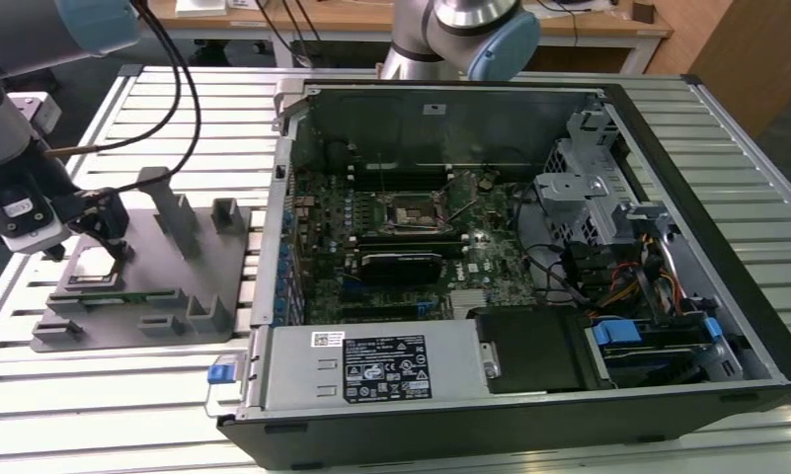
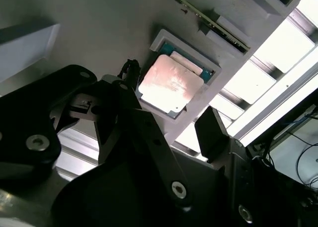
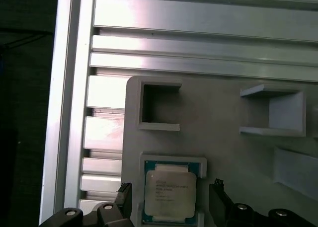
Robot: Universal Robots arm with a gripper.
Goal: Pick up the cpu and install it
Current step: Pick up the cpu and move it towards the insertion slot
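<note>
A slatted metal desk (image 1: 711, 109) carries one open computer case (image 1: 764, 336) and, at the exterior view's left, one grey holder plate (image 1: 171, 301). One cpu (image 3: 169, 192) lies flat in the plate's square pocket. The tool (image 1: 87, 249) hangs over it, released, its two fingers (image 3: 125, 197) spread either side of the chip, grasping nothing.

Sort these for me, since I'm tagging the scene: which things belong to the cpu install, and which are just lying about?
Part of the job:
cpu, seated in the grey holder
gripper, jaws open either side of the cpu
socket inside the computer case

Just lying about:
power supply
drive cage
cables
</note>
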